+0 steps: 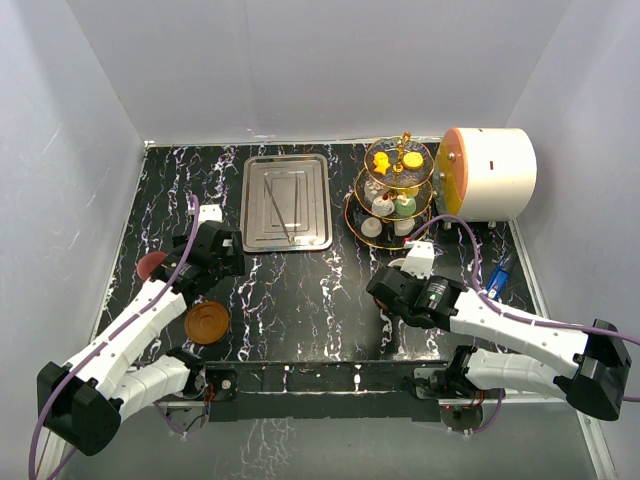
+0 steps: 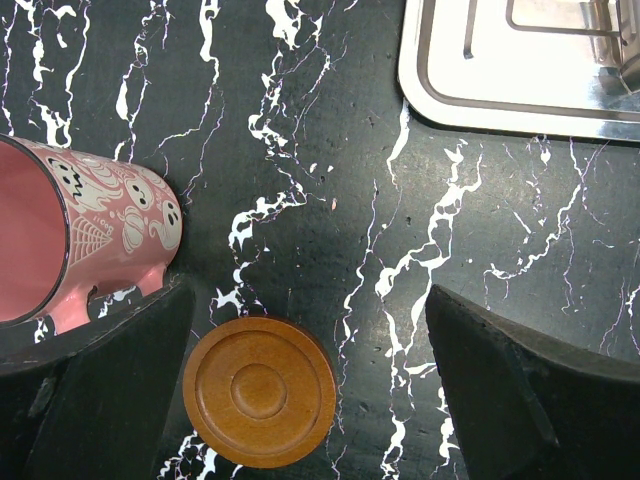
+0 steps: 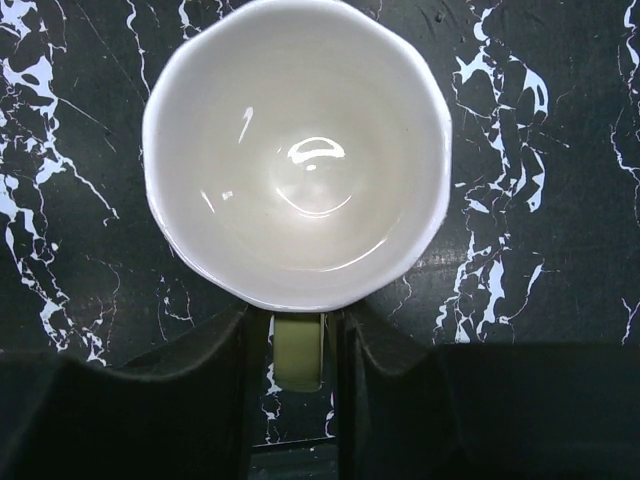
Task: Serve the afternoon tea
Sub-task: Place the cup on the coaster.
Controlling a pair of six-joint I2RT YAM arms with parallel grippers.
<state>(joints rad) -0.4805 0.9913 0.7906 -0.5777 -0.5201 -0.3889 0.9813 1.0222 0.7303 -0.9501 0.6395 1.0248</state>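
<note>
The cream cup (image 3: 297, 150) stands upright on the black marble table, seen from straight above. My right gripper (image 3: 300, 335) is slightly open around its handle, one finger on each side. In the top view that gripper (image 1: 385, 290) hides the cup. A pink cup (image 2: 80, 235) with a ghost pattern lies on its side by my left finger. The left gripper (image 2: 308, 300) is wide open above the table, and a brown saucer (image 2: 260, 390) lies flat between its fingers, nearer the left one. The gold-framed glass stand (image 1: 395, 190) at the back right holds small cakes.
A rectangular steel tray (image 1: 287, 200) lies at the back centre, and its corner (image 2: 520, 70) shows in the left wrist view. A big white cylinder with an orange end (image 1: 490, 172) lies right of the stand. White walls enclose the table.
</note>
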